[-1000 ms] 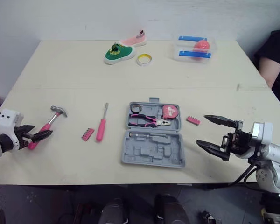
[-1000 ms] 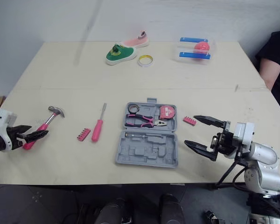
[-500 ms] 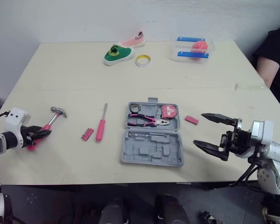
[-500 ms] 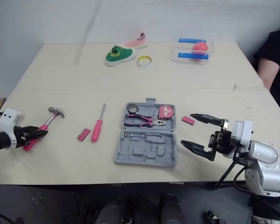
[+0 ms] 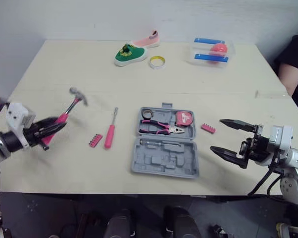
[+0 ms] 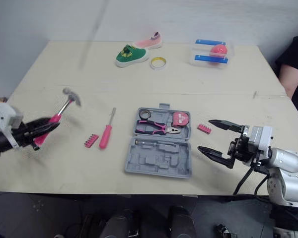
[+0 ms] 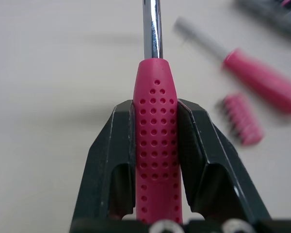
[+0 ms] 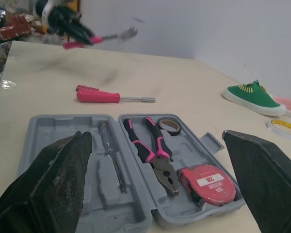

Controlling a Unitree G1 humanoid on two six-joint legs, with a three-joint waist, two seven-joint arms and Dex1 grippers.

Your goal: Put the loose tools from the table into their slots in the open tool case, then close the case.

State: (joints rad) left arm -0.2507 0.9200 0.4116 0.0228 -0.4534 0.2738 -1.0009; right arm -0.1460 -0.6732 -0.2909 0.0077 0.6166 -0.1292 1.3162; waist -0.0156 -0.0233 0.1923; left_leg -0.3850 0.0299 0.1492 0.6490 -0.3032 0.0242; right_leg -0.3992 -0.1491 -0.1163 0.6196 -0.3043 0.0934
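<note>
While pinched at its pink handle, points the hammer (image 5: 68,108) straight out ahead of the left gripper (image 7: 155,109), jaws closed tight on both flanks, head apparently clear of the table (image 5: 49,64). Places the tool case (image 5: 165,148) well off to those jaws' right, past the screwdriver (image 5: 111,134). Shows the right gripper (image 5: 216,134) spread wide, empty, just beside the case. Likely needs 1 sideways carry by the left arm.

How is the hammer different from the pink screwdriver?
The hammer is up in the air, clamped by its handle in the left gripper; the screwdriver lies flat on the table with nothing touching it. The hammer ends in a crosswise metal head; the screwdriver ends in a thin straight shaft. Both have pink handles with bare metal beyond them.
</note>
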